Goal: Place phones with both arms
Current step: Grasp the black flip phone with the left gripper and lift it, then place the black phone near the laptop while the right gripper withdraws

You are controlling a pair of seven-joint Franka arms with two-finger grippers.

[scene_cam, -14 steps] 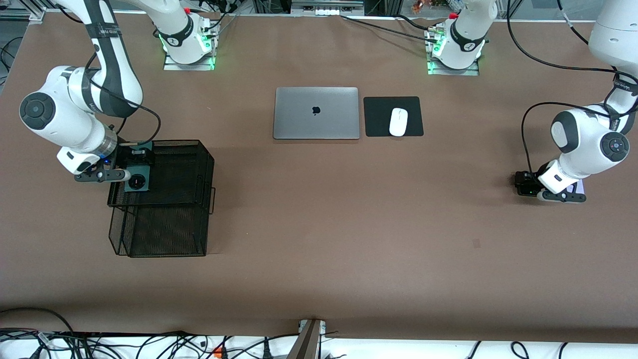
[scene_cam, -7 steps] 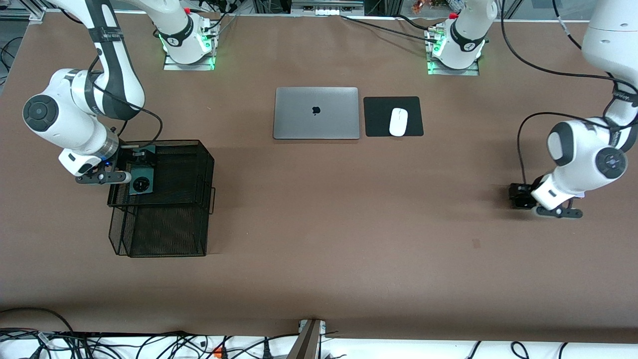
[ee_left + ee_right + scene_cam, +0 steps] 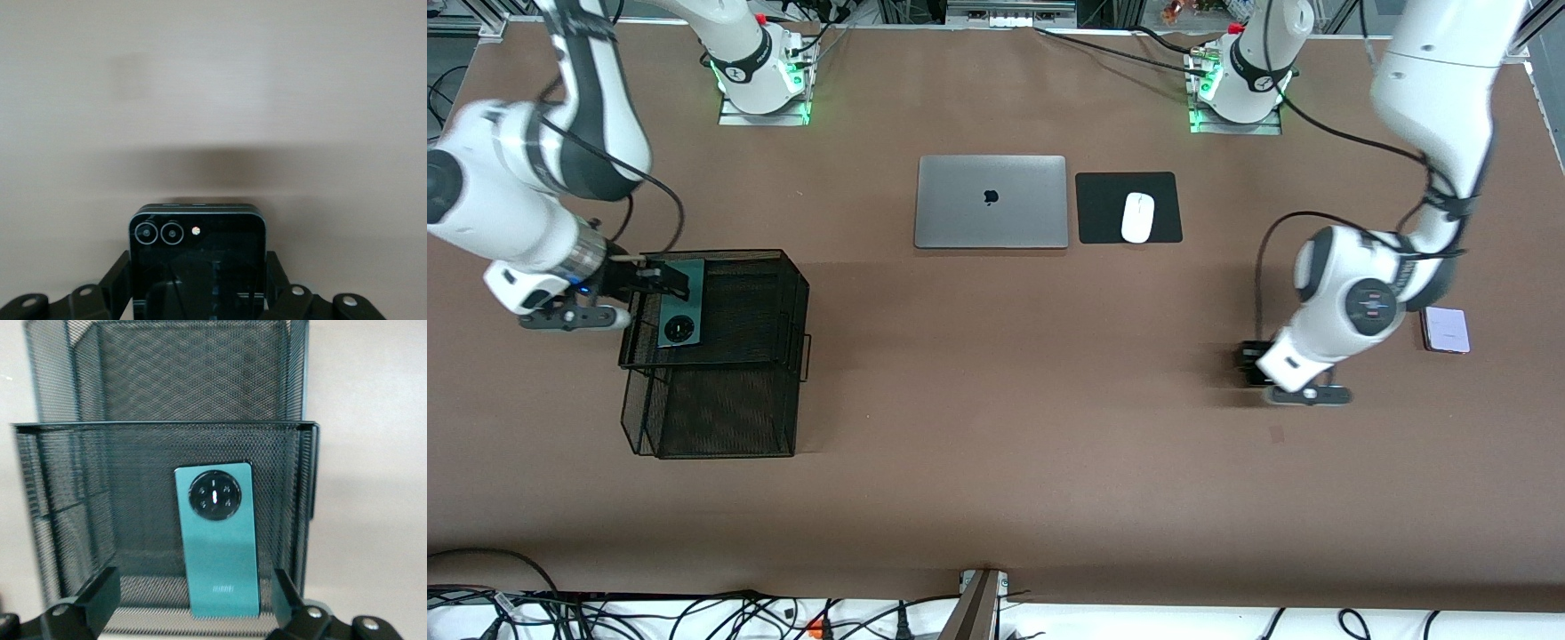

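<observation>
Evidently, the stiff, slippery black phone (image 3: 197, 257) is pinched by its edges in the left gripper (image 3: 1258, 366) over bare table, while the right gripper (image 3: 645, 283), by the mesh basket (image 3: 783, 293), stands wide and empty, the green phone (image 3: 217, 540) released.

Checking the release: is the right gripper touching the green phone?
Apart. The right wrist view shows the green phone lying in the basket, with clear gaps to the open right gripper.

teal-green phone (image 3: 218, 540) | black mesh basket (image 3: 756, 293) | black phone (image 3: 197, 257) | seemingly pale-lilac phone (image 3: 1445, 330)

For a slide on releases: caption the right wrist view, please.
Open right gripper over the black mesh basket, the dark-green phone lying flat in its upper tray.
</observation>
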